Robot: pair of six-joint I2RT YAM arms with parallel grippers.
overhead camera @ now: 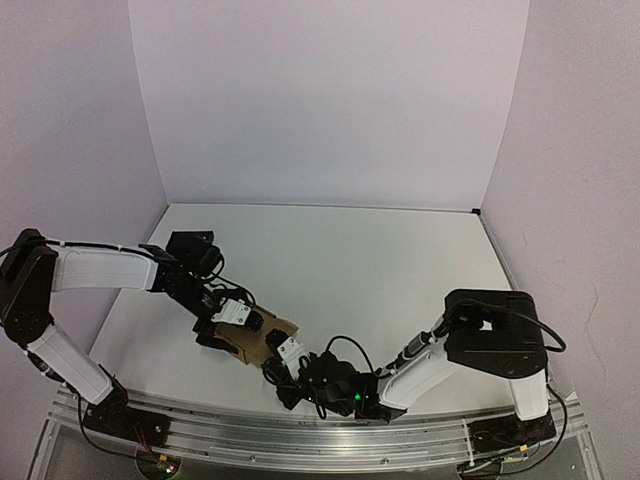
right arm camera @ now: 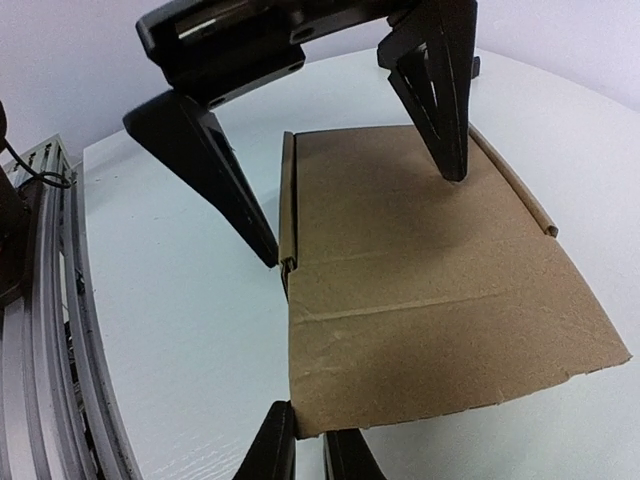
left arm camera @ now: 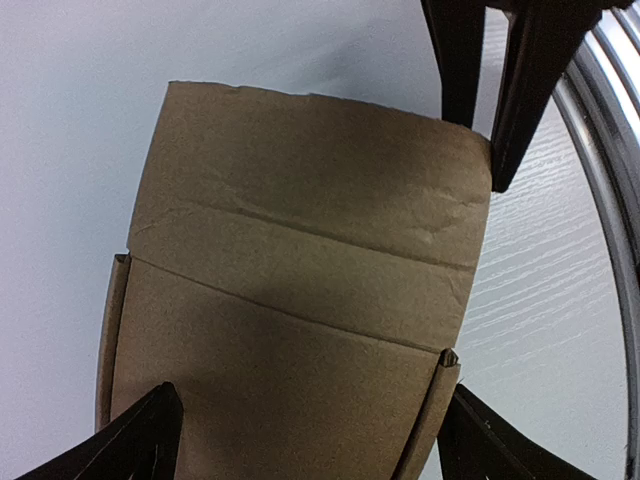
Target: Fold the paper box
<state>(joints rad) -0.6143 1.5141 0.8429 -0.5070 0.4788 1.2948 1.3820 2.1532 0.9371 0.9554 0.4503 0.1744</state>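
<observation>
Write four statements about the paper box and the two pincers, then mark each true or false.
1. The right pincer is closed on a corner of the paper box. True.
2. The left pincer is shut tight. False: its fingers stand wide apart over the box.
3. The box is folded completely closed. False: one long flap sticks out unfolded.
4. The box lies on the table near its front edge, close to the metal rail. True.
</observation>
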